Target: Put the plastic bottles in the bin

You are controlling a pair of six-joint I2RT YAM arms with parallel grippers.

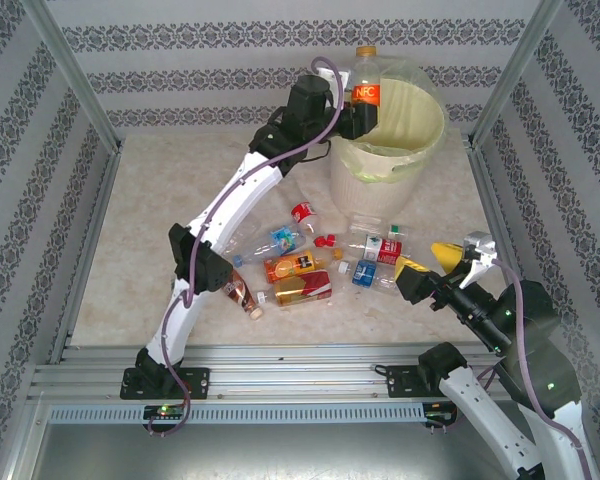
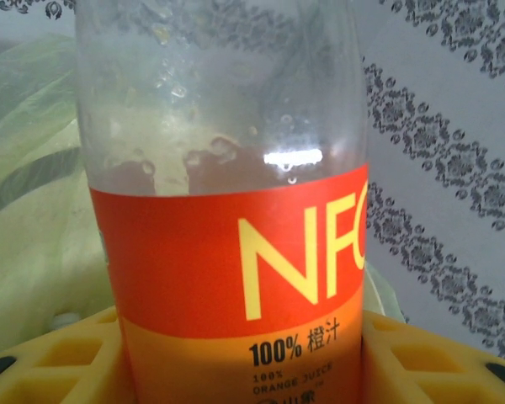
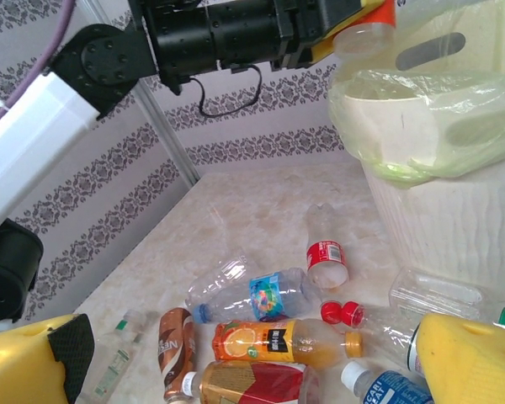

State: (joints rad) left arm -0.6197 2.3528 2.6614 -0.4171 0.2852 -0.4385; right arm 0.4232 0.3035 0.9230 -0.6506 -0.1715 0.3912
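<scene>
Bottle [image 1: 366, 93] with an orange NFC label clamped tight in the left gripper [image 1: 359, 120], raised above the left rim of the bin [image 1: 420, 150]. Right gripper [image 1: 429, 262] high on the near-right side of the bin, jaws spread wide with nothing between them. Other plastic bottles [image 1: 298, 268] lying scattered on the table [image 1: 150, 230] just in front of the bin, on its near side, some crushed, with red, blue and orange labels.

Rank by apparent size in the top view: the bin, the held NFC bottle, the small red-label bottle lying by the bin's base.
1. bin, clearly largest
2. NFC bottle; held up high, possibly nearer the camera, so it may look oversized
3. red-label bottle
</scene>
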